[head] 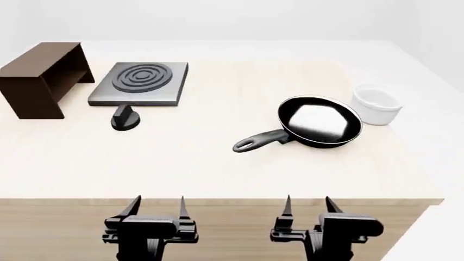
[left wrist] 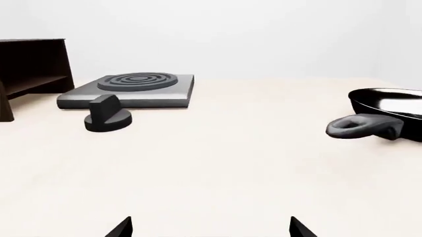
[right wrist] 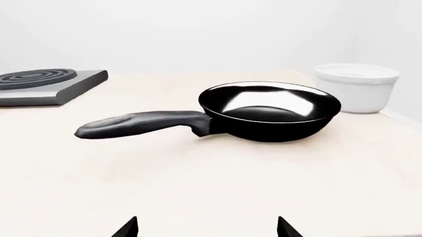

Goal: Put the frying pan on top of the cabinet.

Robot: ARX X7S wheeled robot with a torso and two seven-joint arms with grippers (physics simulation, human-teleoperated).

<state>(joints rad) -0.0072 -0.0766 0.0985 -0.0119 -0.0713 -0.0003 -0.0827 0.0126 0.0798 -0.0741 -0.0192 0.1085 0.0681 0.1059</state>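
The black frying pan (head: 320,122) lies on the table at the right, its grey handle (head: 259,141) pointing toward the front left. It also shows in the right wrist view (right wrist: 269,110) and at the edge of the left wrist view (left wrist: 389,104). The dark brown cabinet (head: 40,77) stands at the table's far left, open side facing right; it shows in the left wrist view (left wrist: 33,69) too. My left gripper (head: 156,204) and right gripper (head: 307,203) hover open and empty at the table's front edge, apart from the pan.
A grey hob plate (head: 140,83) with rings lies beside the cabinet, a black knob (head: 125,118) in front of it. A white bowl (head: 377,104) stands right of the pan. The table's front edge (head: 217,200) is just under the grippers.
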